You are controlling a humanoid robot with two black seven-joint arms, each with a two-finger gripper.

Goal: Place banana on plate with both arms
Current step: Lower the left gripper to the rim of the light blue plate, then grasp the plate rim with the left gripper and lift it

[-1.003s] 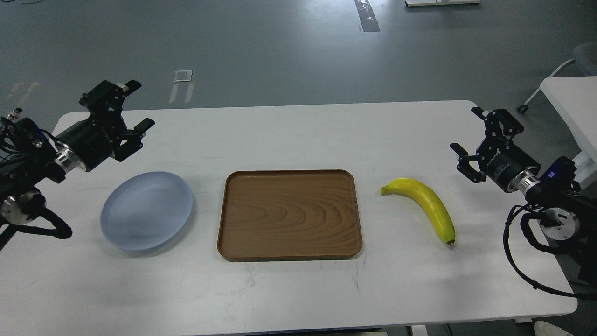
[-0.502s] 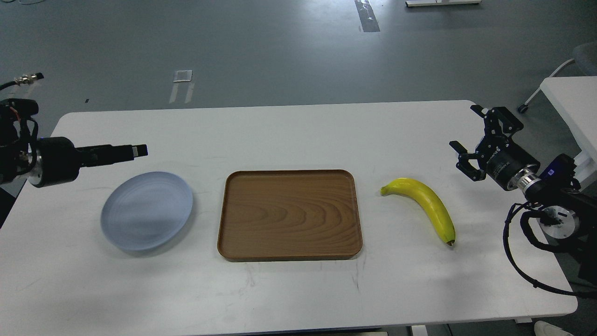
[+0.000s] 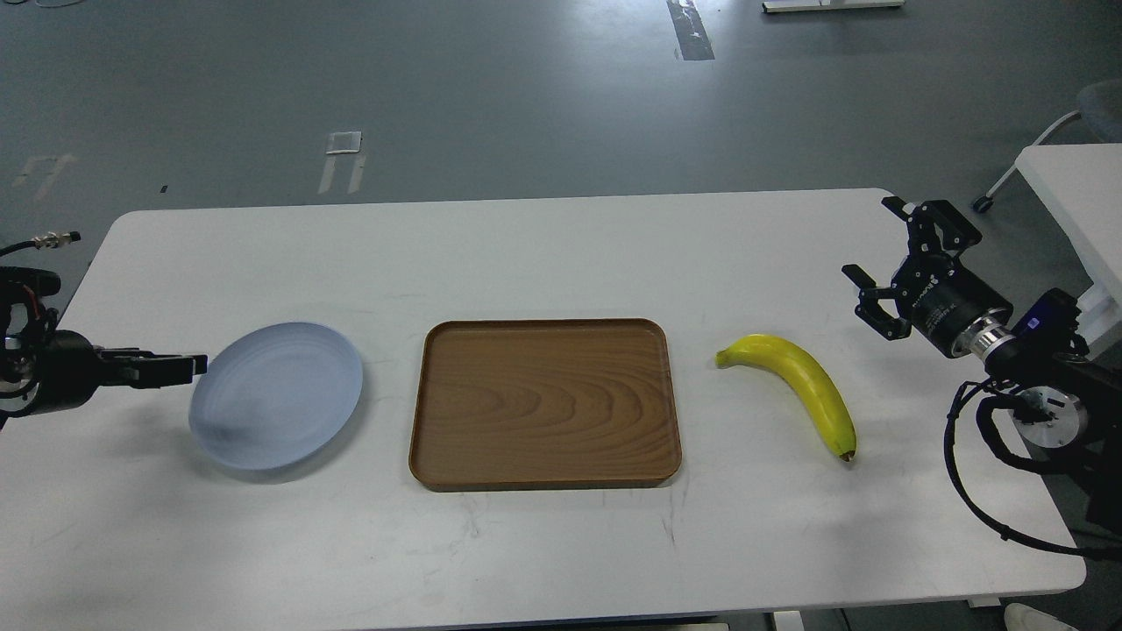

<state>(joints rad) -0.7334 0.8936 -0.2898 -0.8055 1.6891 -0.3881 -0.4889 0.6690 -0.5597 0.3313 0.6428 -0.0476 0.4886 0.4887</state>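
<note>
Yellow and curved, the banana (image 3: 802, 387) lies on the white table (image 3: 561, 254) at the right, with its greenish stem toward the tray (image 3: 543, 403) and its dark tip toward the near edge. It touches nothing except the table. The brown wooden tray is in the middle, between the banana and the plate (image 3: 276, 396), so the fruit and its goal are well apart, at opposite sides.

The right gripper (image 3: 887, 263) hangs above the table to the far right of the banana, near it but not touching. Its two fingers are spread apart and hold nothing. I think it is placed there because this arm is on the banana's side, so it can take the fruit first.

The left gripper (image 3: 180, 367) is low at the left, and its tip is just beside the left rim of the plate, maybe touching it; I cannot say for sure. It is seen from the side as one dark bar, so I cannot tell if its fingers are spread or pressed together. Its position probably means that it should hold or steady the plate, or wait there to receive the banana.

In my judgement the task is only at its beginning: the banana is not yet grasped. The plate is empty, and the tray also.
</note>
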